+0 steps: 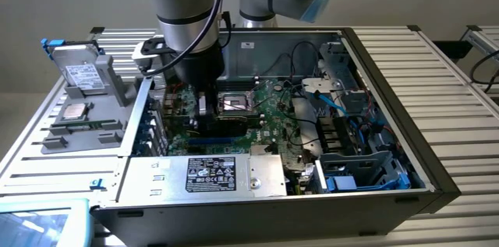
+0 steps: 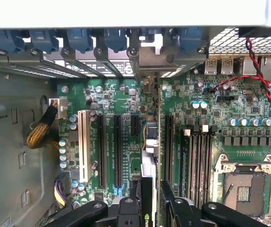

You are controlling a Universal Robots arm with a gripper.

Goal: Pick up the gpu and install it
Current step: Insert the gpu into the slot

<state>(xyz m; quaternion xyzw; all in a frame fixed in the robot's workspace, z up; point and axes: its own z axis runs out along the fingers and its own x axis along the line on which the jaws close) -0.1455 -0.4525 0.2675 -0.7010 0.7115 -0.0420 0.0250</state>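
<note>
Green-edged and black-shrouded, the gpu (image 2: pixel 149 161) stands on edge in the grip of the tool (image 2: pixel 149 208). The tool's two dark fingers (image 2: pixel 126 208) are closed about halfway, pressing on the card's flat sides. In the exterior view the arm reaches straight down into the open computer case (image 1: pixel 390 54), which lies on its side on the slatted metal bench (image 1: pixel 452 54). There the tool (image 1: pixel 204 98) holds the gpu (image 1: pixel 204 110) over the motherboard (image 1: pixel 265 107), near the case wall on the exterior view's left.

The step in hand appears to be the install: the pick-up is done and the card is over the expansion slots (image 2: pixel 118 151). The card hides the spot directly below it, so neither the slot under it nor any contact with that slot can be made out.

Seating it would call for the card's lower edge to run parallel to a slot and sit squarely over it. It would also call for the silver end bracket to meet an opening in the rear wall, below the row of blue clips (image 2: pixel 78 40).

The card's long axis runs along the slots. Its bracket end points at that rear wall, and its contact edge faces down toward the board.
</note>
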